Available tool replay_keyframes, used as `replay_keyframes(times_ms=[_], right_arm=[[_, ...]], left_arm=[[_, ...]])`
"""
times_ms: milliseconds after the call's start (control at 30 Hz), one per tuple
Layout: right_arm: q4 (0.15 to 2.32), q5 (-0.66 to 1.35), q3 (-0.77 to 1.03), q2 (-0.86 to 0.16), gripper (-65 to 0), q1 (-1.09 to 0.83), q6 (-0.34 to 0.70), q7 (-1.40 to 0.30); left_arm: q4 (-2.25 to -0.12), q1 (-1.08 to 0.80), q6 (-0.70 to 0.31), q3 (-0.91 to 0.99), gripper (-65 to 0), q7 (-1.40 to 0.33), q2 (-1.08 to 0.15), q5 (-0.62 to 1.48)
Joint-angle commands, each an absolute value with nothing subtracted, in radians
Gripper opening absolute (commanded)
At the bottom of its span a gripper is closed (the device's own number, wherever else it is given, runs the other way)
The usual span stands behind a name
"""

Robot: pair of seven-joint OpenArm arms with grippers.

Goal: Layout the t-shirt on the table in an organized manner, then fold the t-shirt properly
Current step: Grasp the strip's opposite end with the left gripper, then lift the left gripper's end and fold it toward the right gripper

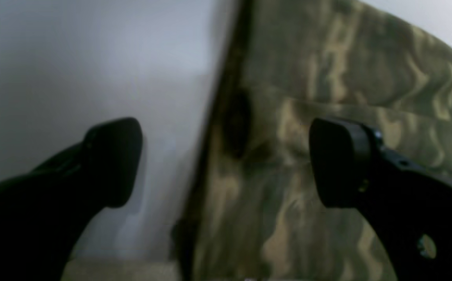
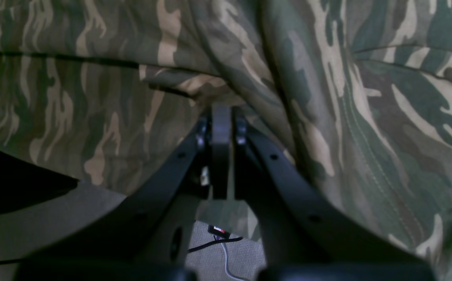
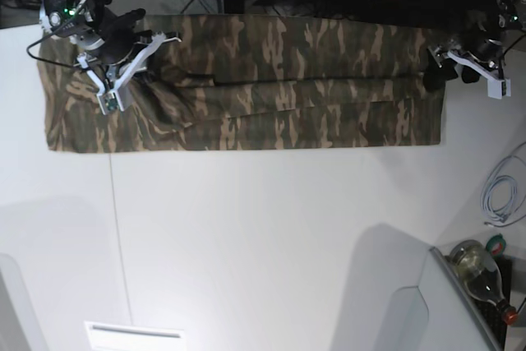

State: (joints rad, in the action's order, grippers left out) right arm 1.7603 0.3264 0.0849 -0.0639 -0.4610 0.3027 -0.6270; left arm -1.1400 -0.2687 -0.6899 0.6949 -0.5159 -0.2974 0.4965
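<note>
You have one t-shirt (image 3: 271, 80), stretched in a long band across the far side of the white surface (image 3: 271, 236), and two pincers. The right pincer (image 2: 221, 117) is pressed together, pinching a fold of the t-shirt. The left pincer (image 1: 226, 162) is spread wide over the cloth's edge. The left wrist view is blurred, so contact there is unclear.

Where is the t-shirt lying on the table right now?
In the base view the t-shirt lies as a long band along the far edge of the table, spanning between the right end effector and left end effector.
</note>
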Motion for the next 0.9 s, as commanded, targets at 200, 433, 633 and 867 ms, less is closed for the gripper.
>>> replay_keyframes(times_ms=[200, 433, 633, 867], right_arm=[[1.773, 0.337, 0.093, -0.068, -63.0, -0.461, 0.306, -0.610], [1.773, 0.337, 0.090, -0.068, -63.0, -0.466, 0.306, -0.610], [1.773, 0.337, 0.096, -0.068, -63.0, -0.467, 0.306, -0.610], [1.778, 0.337, 0.088, -0.062, -63.0, -0.452, 0.306, -0.611]], left_arm=[[-1.041, -0.265, -0.698, 0.595, 0.0, -0.374, -0.329, 0.509], [-0.920, -0.226, -0.698, 0.527, -25.5, -0.302, -0.341, 0.509], [-0.917, -0.223, -0.698, 0.512, -65.0, -0.302, -0.363, 0.499], [-0.914, -0.127, -0.682, 0.518, -65.0, -0.294, -0.435, 0.361]])
